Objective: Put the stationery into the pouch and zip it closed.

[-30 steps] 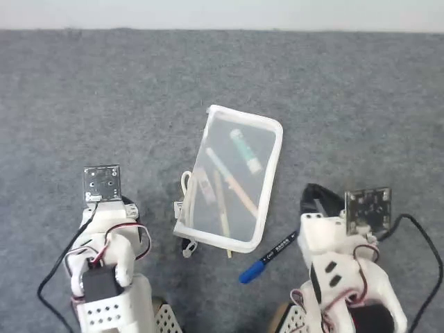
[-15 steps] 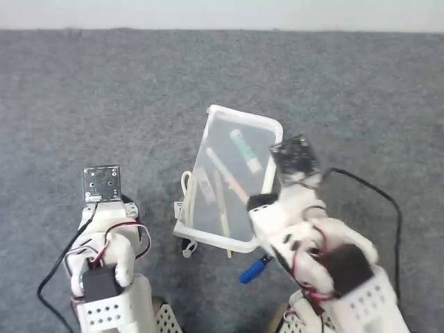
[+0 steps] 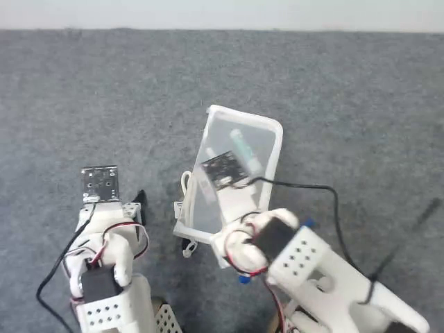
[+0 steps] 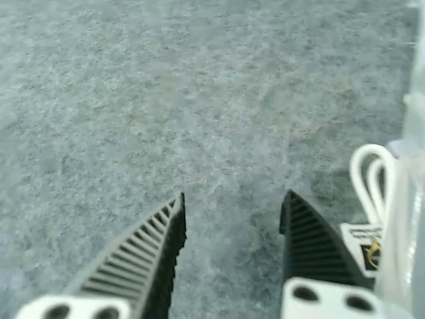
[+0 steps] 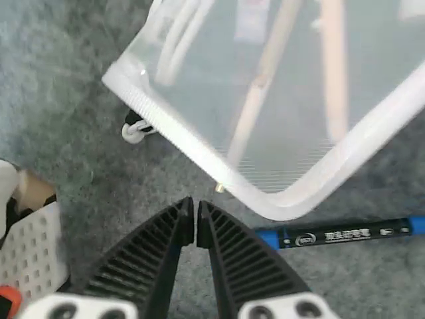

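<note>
A clear pouch (image 3: 243, 139) with a white zipper edge lies on the grey carpet, holding pencils and a green-and-white stick (image 3: 244, 149). In the right wrist view the pouch (image 5: 285, 93) has a pencil tip (image 5: 219, 189) poking out of its near edge. A blue marker (image 5: 332, 234) lies on the carpet just outside that edge. My right gripper (image 5: 196, 216) is shut and empty, hovering beside the marker and the pouch corner. The right arm (image 3: 277, 243) covers the pouch's near part. My left gripper (image 4: 232, 203) is open over bare carpet, left of the pouch's white cord loop (image 4: 365, 173).
The black zipper pull (image 5: 133, 126) sticks out at the pouch's near-left corner. Grey carpet (image 3: 104, 90) stretches free to the left and far side. The left arm's base (image 3: 104, 277) stands at the near left.
The right arm has swung left from the near right, over the marker and the pouch's near edge. The left arm has barely shifted.
</note>
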